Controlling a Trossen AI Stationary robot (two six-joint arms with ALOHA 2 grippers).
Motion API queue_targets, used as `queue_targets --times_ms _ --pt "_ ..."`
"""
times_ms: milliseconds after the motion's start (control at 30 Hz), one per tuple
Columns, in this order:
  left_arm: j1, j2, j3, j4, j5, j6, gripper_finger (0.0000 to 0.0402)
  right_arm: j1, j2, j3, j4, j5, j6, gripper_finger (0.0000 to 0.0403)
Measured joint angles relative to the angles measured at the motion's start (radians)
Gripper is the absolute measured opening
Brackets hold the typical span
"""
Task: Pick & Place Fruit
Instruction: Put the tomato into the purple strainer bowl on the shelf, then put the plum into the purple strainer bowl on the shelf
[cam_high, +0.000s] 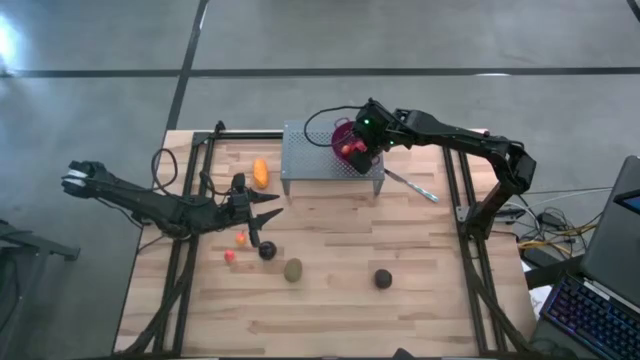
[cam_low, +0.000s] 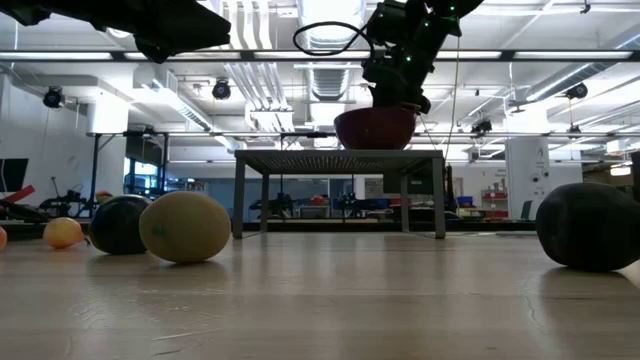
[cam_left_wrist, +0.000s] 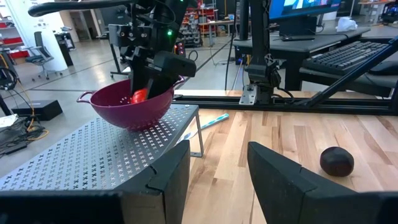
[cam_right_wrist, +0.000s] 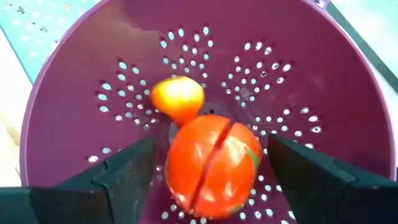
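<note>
A purple perforated bowl (cam_high: 345, 140) stands on a perforated metal stand (cam_high: 315, 152) at the table's far side. My right gripper (cam_right_wrist: 211, 142) reaches down into the bowl, open. A red fruit (cam_right_wrist: 211, 165) lies on the bowl's bottom between its fingers, with a gap on each side, next to a small orange-yellow fruit (cam_right_wrist: 178, 98). On the table lie an elongated orange fruit (cam_high: 261, 172), a small orange ball (cam_high: 241, 238), a red ball (cam_high: 229, 256), two near-black rounds (cam_high: 267, 250) (cam_high: 383, 279) and a brown-green oval (cam_high: 293, 270). My left gripper (cam_high: 272, 206) hovers open and level left of centre, holding nothing.
A thin silver utensil (cam_high: 410, 185) lies on the table right of the stand. Black frame rails run along the table's left and right sides. Bare wood lies in the middle and near part of the table.
</note>
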Motion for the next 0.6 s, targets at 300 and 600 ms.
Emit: queue_targets --times_ms 300,600 --pt "0.000 0.000 0.000 0.000 0.000 0.000 0.0168 -0.001 0.000 0.000 0.003 0.000 0.000 0.0302" --pt "0.000 0.000 0.000 0.000 0.000 0.000 0.0168 0.000 0.000 0.000 0.003 0.000 -0.001 0.0284"
